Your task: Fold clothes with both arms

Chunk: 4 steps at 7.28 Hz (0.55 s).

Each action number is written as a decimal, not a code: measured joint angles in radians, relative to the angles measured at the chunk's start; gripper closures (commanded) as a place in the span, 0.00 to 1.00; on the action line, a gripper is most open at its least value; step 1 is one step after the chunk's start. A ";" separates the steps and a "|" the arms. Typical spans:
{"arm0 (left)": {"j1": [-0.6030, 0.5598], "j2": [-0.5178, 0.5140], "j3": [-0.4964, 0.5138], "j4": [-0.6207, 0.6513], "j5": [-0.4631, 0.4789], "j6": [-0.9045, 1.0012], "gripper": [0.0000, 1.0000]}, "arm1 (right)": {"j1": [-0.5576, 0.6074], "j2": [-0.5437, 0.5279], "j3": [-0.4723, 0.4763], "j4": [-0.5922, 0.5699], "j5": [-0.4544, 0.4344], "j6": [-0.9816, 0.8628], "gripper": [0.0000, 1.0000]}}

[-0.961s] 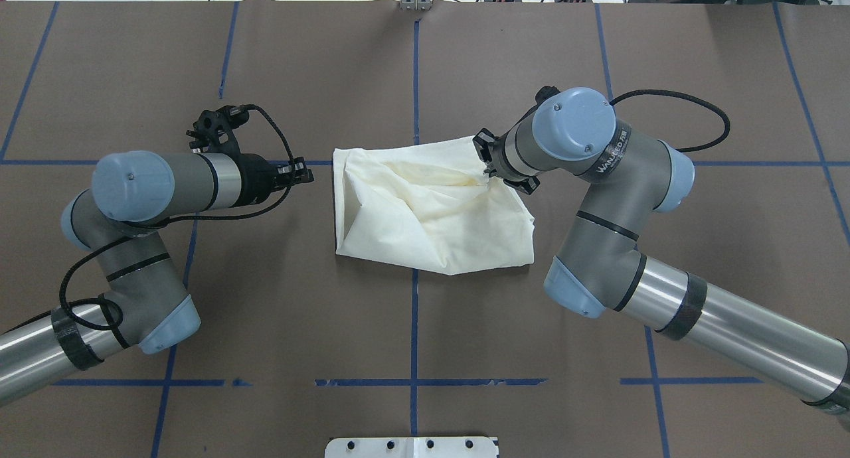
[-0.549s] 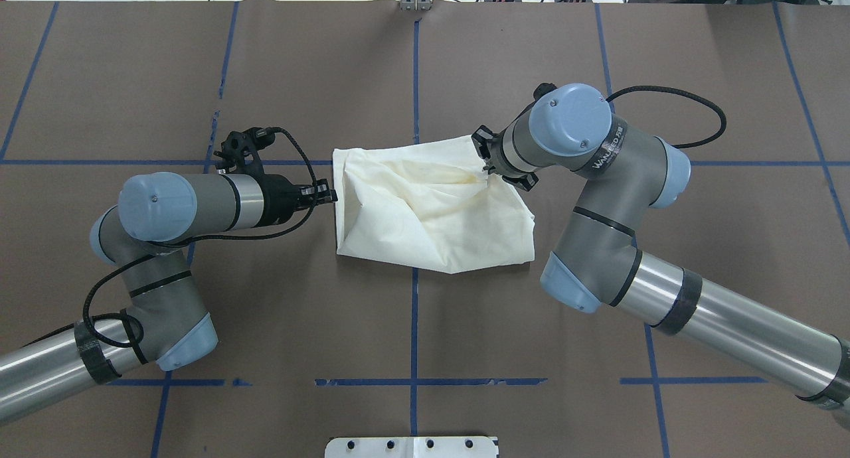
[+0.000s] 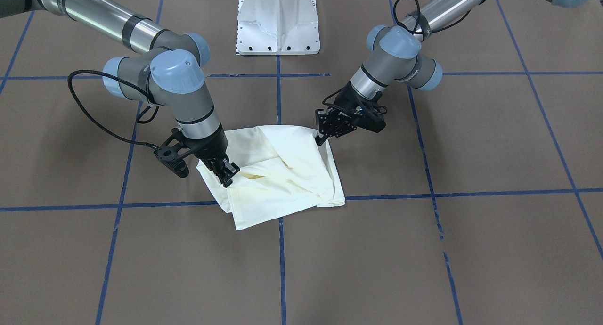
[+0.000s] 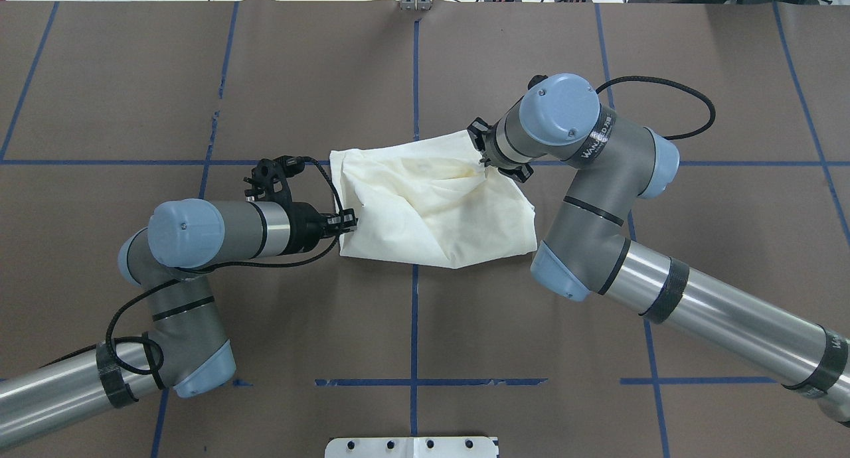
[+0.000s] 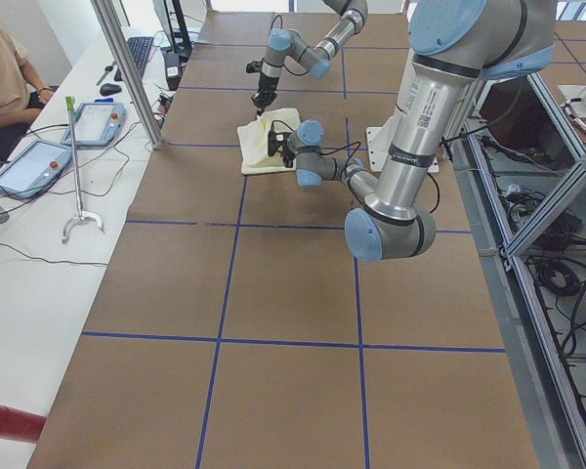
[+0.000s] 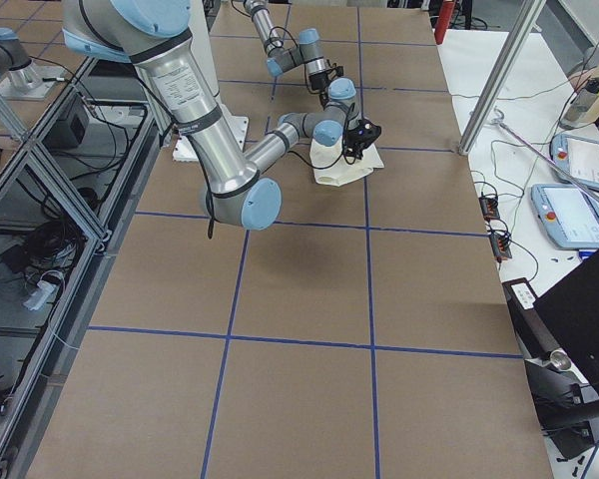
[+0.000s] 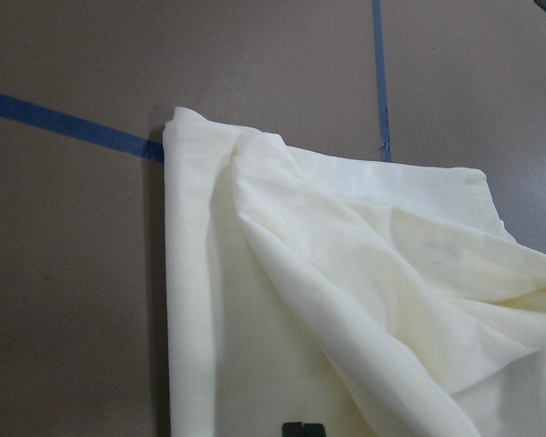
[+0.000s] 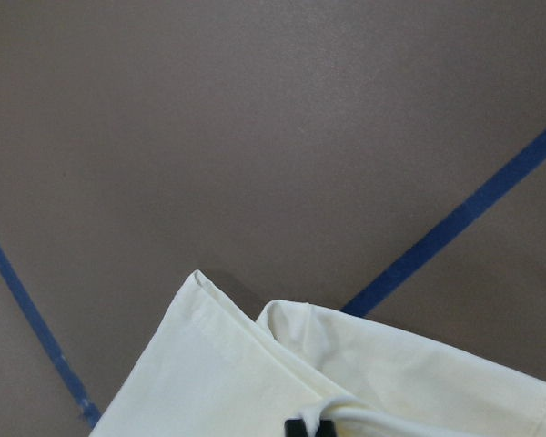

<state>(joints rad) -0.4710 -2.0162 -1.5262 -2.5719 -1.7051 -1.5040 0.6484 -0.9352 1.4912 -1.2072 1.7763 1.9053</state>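
Note:
The cream shirt (image 4: 431, 206) lies crumpled and partly folded at the table's middle (image 3: 282, 174), with no print showing. My right gripper (image 4: 485, 160) is shut on the shirt's far right corner (image 3: 227, 174), and creases run out from the pinch. The right wrist view shows its tips (image 8: 309, 426) on the cloth (image 8: 255, 382). My left gripper (image 4: 350, 220) lies low at the shirt's left edge, near its front corner (image 3: 321, 137). Its fingers look shut, with the tips (image 7: 303, 428) on the cloth (image 7: 346, 300). I see no cloth pinched between them.
Brown table cover with a blue tape grid (image 4: 414, 381). The white pedestal base (image 3: 278, 23) stands at the robot's side. A black cable loops off the right wrist (image 4: 664, 106). A person (image 5: 0, 68) sits at a side table with tablets (image 5: 98, 122).
My left gripper has moved right and toward the robot, from beside the shirt onto its left edge. The right arm has shifted slightly left, and the cloth's outline has changed a little.

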 measured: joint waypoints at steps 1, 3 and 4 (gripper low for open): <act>0.026 0.000 -0.004 -0.002 -0.018 0.001 1.00 | 0.000 0.000 -0.004 0.000 0.000 0.000 1.00; 0.057 0.015 -0.007 -0.067 -0.122 0.007 1.00 | 0.000 0.001 -0.006 0.001 0.000 0.001 1.00; 0.065 0.028 -0.008 -0.117 -0.170 0.006 1.00 | 0.000 0.001 -0.007 0.001 -0.001 0.001 1.00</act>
<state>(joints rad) -0.4057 -1.9885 -1.5341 -2.6888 -1.8753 -1.4980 0.6489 -0.9342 1.4840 -1.2066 1.7753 1.9067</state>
